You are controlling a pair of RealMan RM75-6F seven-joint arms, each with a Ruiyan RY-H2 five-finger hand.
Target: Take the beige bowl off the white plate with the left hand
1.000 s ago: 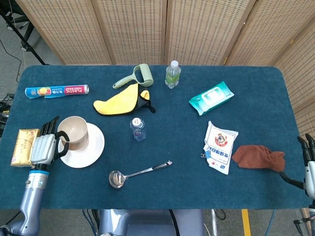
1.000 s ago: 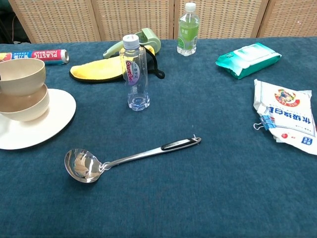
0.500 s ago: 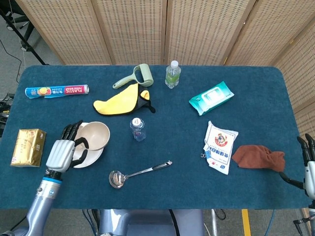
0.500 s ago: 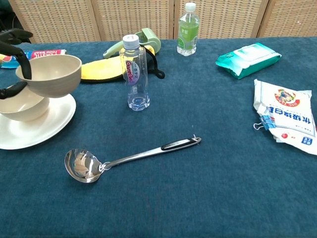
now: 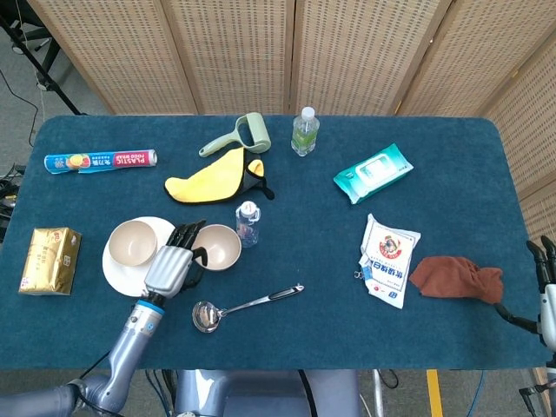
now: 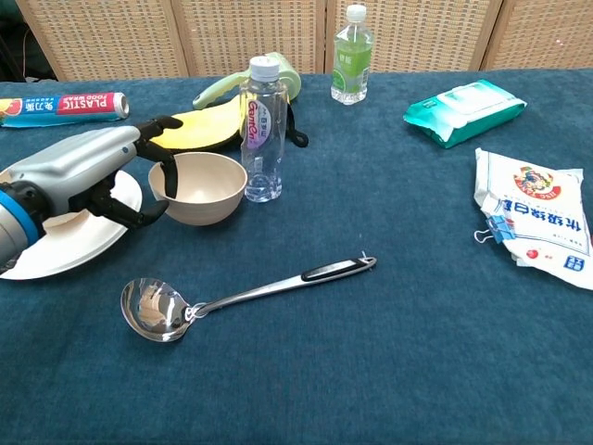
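Now my left hand [image 5: 173, 268] grips the round beige bowl [image 5: 216, 247] by its left rim, thumb over the lip on the inside and dark fingers [image 6: 125, 212] against the outer wall, as the chest view shows. Bowl is upright, mouth up, off the round white plate [image 5: 115, 268] and just to the right of it, over the blue table cloth [image 5: 313, 304]; whether its base touches the cloth I cannot tell. It sits directly beyond my palm, to the right of my wrist. A second beige bowl [image 5: 132, 242] is on the plate, left of my hand. The clear plastic water bottle with white cap [image 5: 248, 225] stands upright just beside the held bowl on its right, very close or touching in the chest view. The steel ladle [image 5: 244, 307] lies on the cloth near the bowl, on the side closer to me, apart from it. My right hand [image 5: 545, 278] shows only at the far right edge of the head view, fingers pointing up, nothing visibly in it; how its fingers are set I cannot tell.
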